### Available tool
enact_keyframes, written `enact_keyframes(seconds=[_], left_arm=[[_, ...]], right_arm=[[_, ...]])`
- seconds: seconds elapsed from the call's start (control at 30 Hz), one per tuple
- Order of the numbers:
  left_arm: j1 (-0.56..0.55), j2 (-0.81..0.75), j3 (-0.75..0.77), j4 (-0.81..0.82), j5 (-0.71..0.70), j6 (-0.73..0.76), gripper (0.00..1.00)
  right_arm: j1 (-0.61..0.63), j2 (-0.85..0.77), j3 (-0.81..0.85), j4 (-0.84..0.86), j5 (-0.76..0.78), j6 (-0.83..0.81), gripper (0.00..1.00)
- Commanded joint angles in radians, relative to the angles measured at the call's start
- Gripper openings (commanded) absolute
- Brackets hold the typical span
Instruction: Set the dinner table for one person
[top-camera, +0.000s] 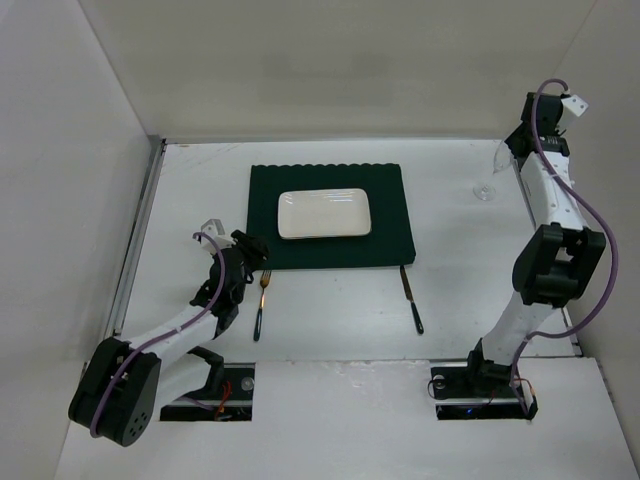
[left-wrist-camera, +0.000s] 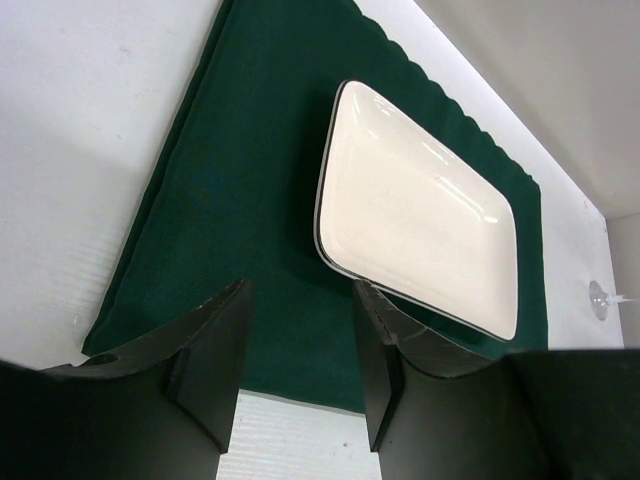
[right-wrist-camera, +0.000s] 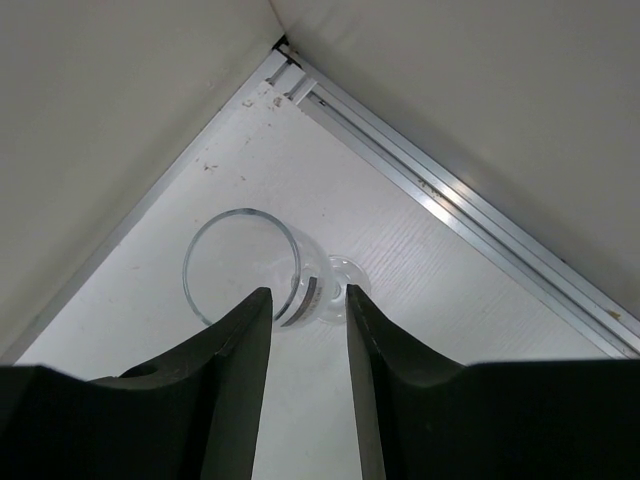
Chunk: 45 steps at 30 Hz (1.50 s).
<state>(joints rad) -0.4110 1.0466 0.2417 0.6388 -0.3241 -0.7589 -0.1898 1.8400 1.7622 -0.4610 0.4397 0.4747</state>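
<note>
The dinner table (top-camera: 450, 240) is a white surface. A dark green placemat (top-camera: 385, 215) lies at its middle with a white rectangular plate (top-camera: 324, 213) on it; both also show in the left wrist view, placemat (left-wrist-camera: 230, 200) and plate (left-wrist-camera: 420, 210). A fork (top-camera: 261, 302) lies at the mat's near left, a knife (top-camera: 412, 300) at its near right. My left gripper (top-camera: 254, 252) (left-wrist-camera: 300, 330) is open and empty over the mat's near left corner. A clear wine glass (top-camera: 487, 185) (right-wrist-camera: 245, 265) stands at the far right. My right gripper (top-camera: 512, 152) (right-wrist-camera: 308, 292) is open just above it, jaws partly apart.
White enclosure walls close the back and both sides. A metal rail runs along the left table edge (top-camera: 140, 240) and along the far right wall (right-wrist-camera: 450, 200). The arm bases (top-camera: 480, 385) sit at the near edge.
</note>
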Motion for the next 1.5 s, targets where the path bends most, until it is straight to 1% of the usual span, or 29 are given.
enact_keyframes(seconds=[0.0, 0.2, 0.47, 0.57, 0.77, 0.87, 0.93, 1.07, 1.13, 1.3, 1.47], left_arm=[[-0.005, 0.0, 0.018, 0.045, -0.02, 0.016, 0.42], [-0.004, -0.005, 0.011, 0.058, -0.021, 0.02, 0.42], [0.004, -0.017, 0.004, 0.058, -0.021, 0.015, 0.43], [0.004, -0.02, 0.002, 0.058, -0.021, 0.015, 0.43], [0.005, -0.02, 0.002, 0.058, -0.021, 0.015, 0.43], [0.007, -0.019, 0.002, 0.058, -0.021, 0.013, 0.43], [0.007, -0.019, 0.002, 0.058, -0.021, 0.013, 0.43], [0.007, -0.016, 0.002, 0.058, -0.023, 0.007, 0.44], [0.007, -0.016, 0.001, 0.058, -0.023, 0.007, 0.44], [0.002, -0.01, 0.002, 0.058, -0.023, 0.004, 0.44], [0.001, -0.014, 0.002, 0.058, -0.023, 0.004, 0.45]], right_arm=[[-0.01, 0.019, 0.062, 0.033, -0.015, -0.015, 0.41], [-0.017, 0.034, 0.075, 0.031, -0.015, -0.013, 0.38], [-0.024, 0.05, 0.083, 0.024, -0.018, -0.016, 0.27], [-0.03, 0.056, 0.086, 0.024, -0.033, -0.018, 0.27], [-0.044, 0.082, 0.12, 0.007, -0.087, -0.007, 0.29], [-0.046, 0.091, 0.128, 0.001, -0.096, -0.007, 0.27], [-0.046, 0.09, 0.128, -0.001, -0.093, -0.007, 0.23], [-0.046, 0.065, 0.126, 0.007, -0.095, -0.008, 0.14], [-0.046, 0.039, 0.123, 0.01, -0.087, -0.013, 0.12], [-0.034, -0.031, 0.123, 0.013, -0.064, -0.033, 0.1], [0.052, -0.085, 0.115, 0.025, -0.027, -0.085, 0.09]])
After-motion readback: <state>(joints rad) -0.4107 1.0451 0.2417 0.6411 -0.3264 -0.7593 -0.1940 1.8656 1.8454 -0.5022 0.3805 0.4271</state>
